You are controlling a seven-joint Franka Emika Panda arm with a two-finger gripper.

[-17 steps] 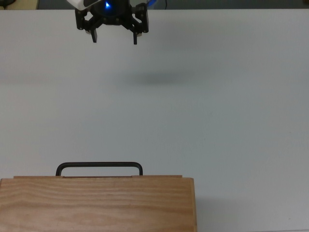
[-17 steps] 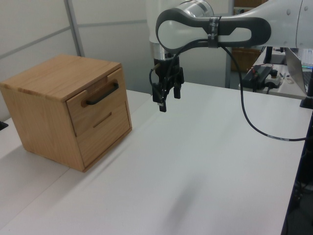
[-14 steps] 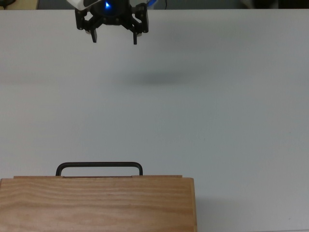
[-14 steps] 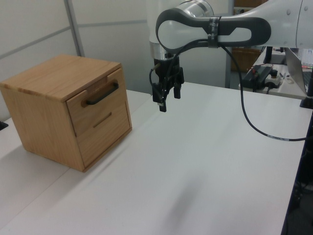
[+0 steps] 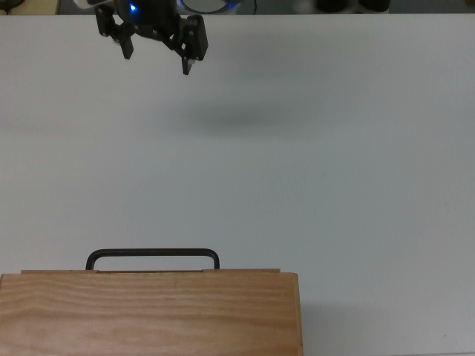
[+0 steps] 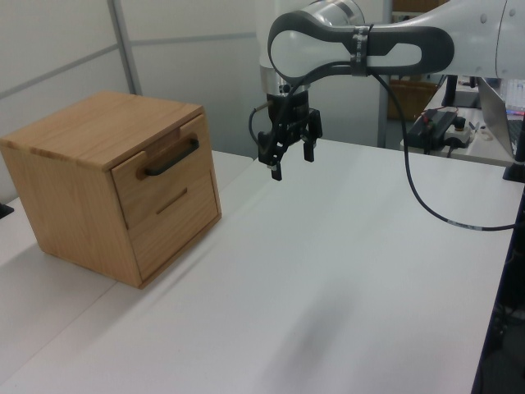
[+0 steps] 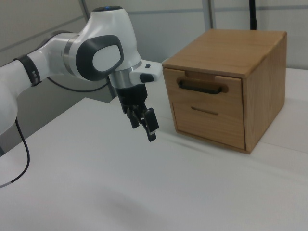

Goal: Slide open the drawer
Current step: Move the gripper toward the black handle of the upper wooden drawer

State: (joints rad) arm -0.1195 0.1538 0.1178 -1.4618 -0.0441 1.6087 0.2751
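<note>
The drawer (image 6: 161,174) is the upper front panel of a light wooden cabinet (image 6: 89,125), and it sits closed. Its black bar handle (image 5: 152,254) juts from the cabinet's front edge in the top view, and the handle (image 7: 202,87) also shows in the right view. My gripper (image 5: 156,60) hangs open above the white table, far from the handle, at the top view's upper left. The gripper (image 6: 293,162) holds nothing and points down. In the right view the gripper (image 7: 143,130) is to the right view's left of the drawer (image 7: 204,91).
The cabinet (image 5: 148,313) stands on a white table (image 5: 334,185) at the top view's lower left. Below the drawer is a second panel with a thin slot (image 7: 204,111). A black cable (image 6: 426,205) trails from the arm, and equipment (image 6: 443,123) stands behind the table.
The gripper has shifted toward the top view's left and turned about its wrist, so both fingers now show spread apart in the left view. The drawer has not moved.
</note>
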